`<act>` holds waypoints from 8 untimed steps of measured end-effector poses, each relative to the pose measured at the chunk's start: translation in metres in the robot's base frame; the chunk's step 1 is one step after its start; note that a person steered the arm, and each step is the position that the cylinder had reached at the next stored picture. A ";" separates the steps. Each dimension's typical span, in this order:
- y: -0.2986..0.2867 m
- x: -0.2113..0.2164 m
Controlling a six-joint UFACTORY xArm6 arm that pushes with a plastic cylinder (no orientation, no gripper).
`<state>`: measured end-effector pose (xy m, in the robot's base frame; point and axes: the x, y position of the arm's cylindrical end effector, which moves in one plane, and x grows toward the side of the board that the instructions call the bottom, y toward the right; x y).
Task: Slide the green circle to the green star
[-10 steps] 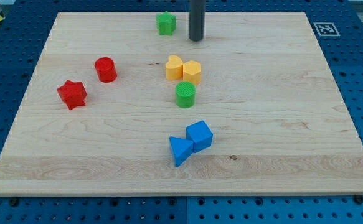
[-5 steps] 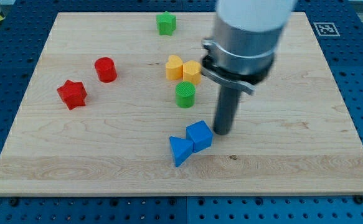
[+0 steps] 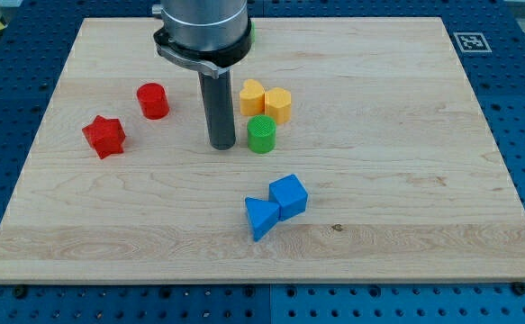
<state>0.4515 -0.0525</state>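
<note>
**Q:** ok where's everything sitting? I need the green circle up at the green star.

**A:** The green circle (image 3: 261, 134) is near the middle of the counter (image 3: 406, 144), just below the yellow hexagon-ish block (image 3: 278, 104) and the yellow heart-ish block (image 3: 252, 96). My tip (image 3: 222, 145) is down on the counter just beside the circle on the view's left; can't tell if it's touching, looks like a sliver of gap. The green star is mostly hidden behind the arm's housing at the view's top, only a green sliver (image 3: 250, 27) peeks out.

**Q:** jaws open or shut?

**A:** No jaws on this rig at all, just a plain rod, so nothing to open or close. Pure pushing.

**Q:** how's the circle gonna behave?

**A:** My guess: small, light, stiff plastic cylinder on smooth wood, so it should slide easily. Round side means it'll squirt sideways if contact is off-centre. I'd meet it low on the side facing the view's bottom and push toward the top, but the yellows sit right in that line, so probably skirt left of them. The red cylinder (image 3: 152, 100), red star (image 3: 104, 136), blue cube (image 3: 288, 195) and blue triangle (image 3: 261, 217) are well apart from that route.
</note>
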 end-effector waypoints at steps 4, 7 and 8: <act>0.134 0.002; 0.130 -0.049; 0.105 -0.072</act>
<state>0.3793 0.0528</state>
